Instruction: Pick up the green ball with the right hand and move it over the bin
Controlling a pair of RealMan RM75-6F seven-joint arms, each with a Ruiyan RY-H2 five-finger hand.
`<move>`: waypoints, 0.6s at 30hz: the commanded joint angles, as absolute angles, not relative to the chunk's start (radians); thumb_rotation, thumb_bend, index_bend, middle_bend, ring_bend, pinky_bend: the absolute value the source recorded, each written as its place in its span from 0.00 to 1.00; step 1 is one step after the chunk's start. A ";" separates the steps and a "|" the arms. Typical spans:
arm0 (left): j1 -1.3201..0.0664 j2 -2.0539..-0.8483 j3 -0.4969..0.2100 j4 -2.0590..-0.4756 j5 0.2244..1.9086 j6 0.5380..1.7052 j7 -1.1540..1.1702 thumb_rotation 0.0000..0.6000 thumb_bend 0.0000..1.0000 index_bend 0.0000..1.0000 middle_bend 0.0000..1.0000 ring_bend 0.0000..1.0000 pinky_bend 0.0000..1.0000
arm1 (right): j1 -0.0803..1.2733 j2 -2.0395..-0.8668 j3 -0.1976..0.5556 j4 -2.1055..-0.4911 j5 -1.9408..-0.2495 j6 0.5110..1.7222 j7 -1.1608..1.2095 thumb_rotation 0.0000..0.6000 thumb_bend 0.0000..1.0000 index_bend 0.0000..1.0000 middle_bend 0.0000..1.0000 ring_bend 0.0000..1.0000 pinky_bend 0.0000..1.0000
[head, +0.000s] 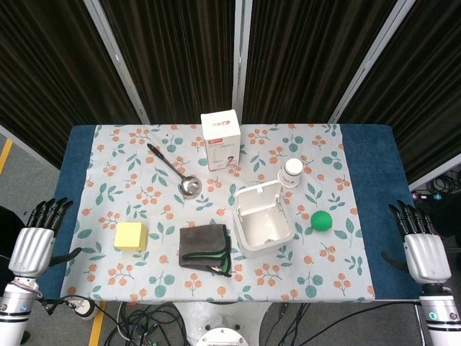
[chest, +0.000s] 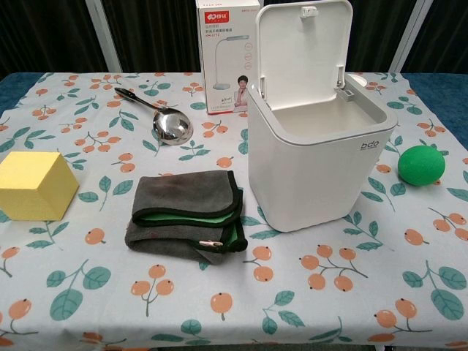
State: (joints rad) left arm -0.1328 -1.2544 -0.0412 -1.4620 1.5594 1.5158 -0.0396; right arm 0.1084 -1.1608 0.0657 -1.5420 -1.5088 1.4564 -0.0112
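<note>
"bdo" on the white bin's (chest: 322, 168) front wall; small unreadable print on the box (chest: 225, 66).

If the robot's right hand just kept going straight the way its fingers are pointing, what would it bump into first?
Probably nothing. The right hand sits off the table's right edge, fingers pointing away from the robot along the blue table edge. The green ball lies off to its left.

The table (head: 79, 144) carries a floral cloth (head: 108, 180) with ball (head: 321, 220), bin (head: 262, 220), ladle (head: 173, 171), box (head: 221, 140).
</note>
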 commanded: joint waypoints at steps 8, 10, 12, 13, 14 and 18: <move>-0.140 -1.257 -0.042 -1.450 1.554 1.502 -0.048 1.00 0.00 0.09 0.08 0.00 0.07 | 0.116 -1.169 0.063 -1.541 -1.506 1.441 -0.024 1.00 0.05 0.00 0.00 0.00 0.00; -0.138 -1.256 -0.042 -1.455 1.555 1.505 -0.044 1.00 0.00 0.09 0.08 0.00 0.07 | 0.116 -1.168 0.063 -1.539 -1.504 1.440 -0.020 1.00 0.05 0.00 0.00 0.00 0.00; -0.136 -1.258 -0.041 -1.457 1.556 1.510 -0.043 1.00 0.00 0.08 0.08 0.00 0.07 | 0.115 -1.164 0.061 -1.538 -1.506 1.439 -0.016 1.00 0.05 0.00 0.00 0.00 0.00; -0.135 -1.260 -0.040 -1.456 1.557 1.511 -0.042 1.00 0.00 0.08 0.08 0.00 0.07 | 0.116 -1.161 0.060 -1.537 -1.508 1.438 -0.017 1.00 0.05 0.00 0.00 0.00 0.00; -0.135 -1.263 -0.039 -1.455 1.558 1.510 -0.042 1.00 0.00 0.08 0.08 0.00 0.07 | 0.117 -1.156 0.057 -1.537 -1.509 1.433 -0.021 1.00 0.05 0.00 0.00 0.00 0.00; -0.133 -1.269 -0.033 -1.453 1.562 1.511 -0.034 1.00 0.00 0.09 0.08 0.00 0.07 | 0.124 -1.135 0.050 -1.556 -1.505 1.409 -0.045 1.00 0.05 0.00 0.00 0.00 0.00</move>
State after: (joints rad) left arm -0.1337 -1.2681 -0.0336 -1.4537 1.5611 1.5104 -0.0351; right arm 0.1214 -1.1395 0.0525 -1.5512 -1.5068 1.4138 -0.0400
